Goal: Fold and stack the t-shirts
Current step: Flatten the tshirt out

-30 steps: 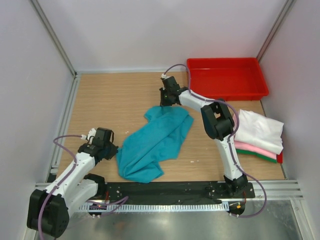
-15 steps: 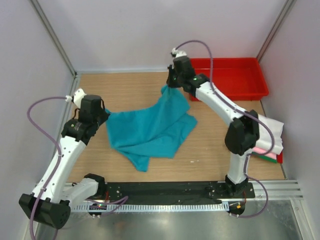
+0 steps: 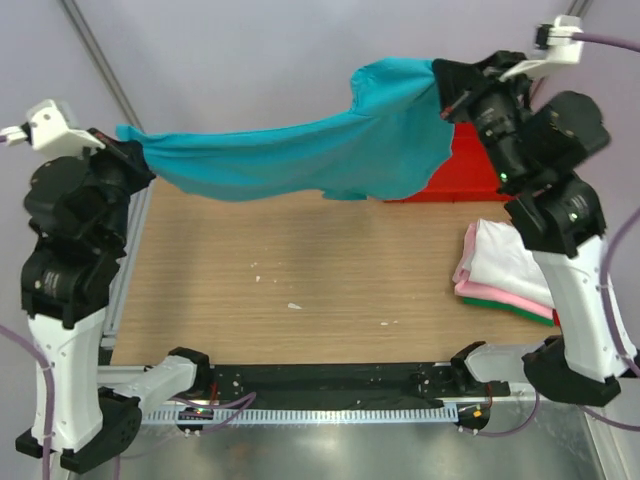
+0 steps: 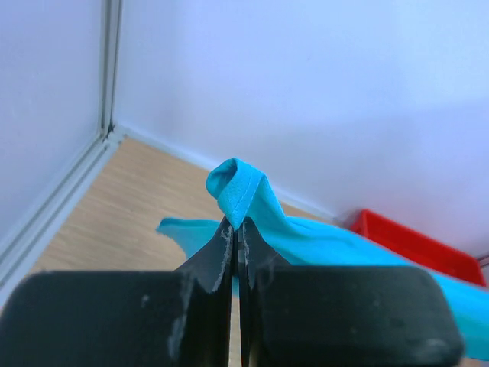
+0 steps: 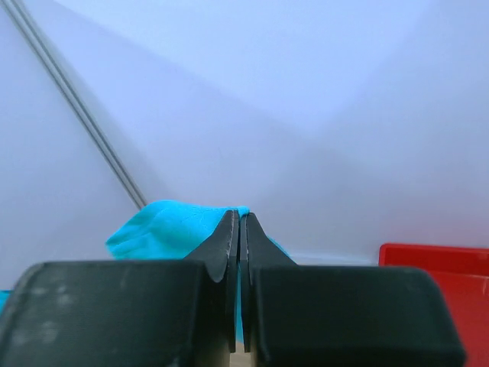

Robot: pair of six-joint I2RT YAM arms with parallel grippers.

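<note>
The teal t-shirt (image 3: 320,150) hangs stretched in the air between both grippers, high above the wooden table. My left gripper (image 3: 132,150) is shut on its left end; in the left wrist view the cloth (image 4: 238,191) bunches out past the closed fingertips (image 4: 237,225). My right gripper (image 3: 445,95) is shut on its right end; the right wrist view shows teal cloth (image 5: 164,225) pinched at the tips (image 5: 239,218). A stack of folded white (image 3: 515,262), pink (image 3: 505,300) and green (image 3: 510,311) t-shirts lies at the table's right edge.
The red plastic tray (image 3: 445,180) stands at the back right, partly hidden behind the hanging shirt and the right arm. The wooden table (image 3: 300,270) has a few small white specks on it. Walls close in on both sides.
Both arms have risen steeply and moved apart, lifting the teal t-shirt off the table and stretching it out in the air.
</note>
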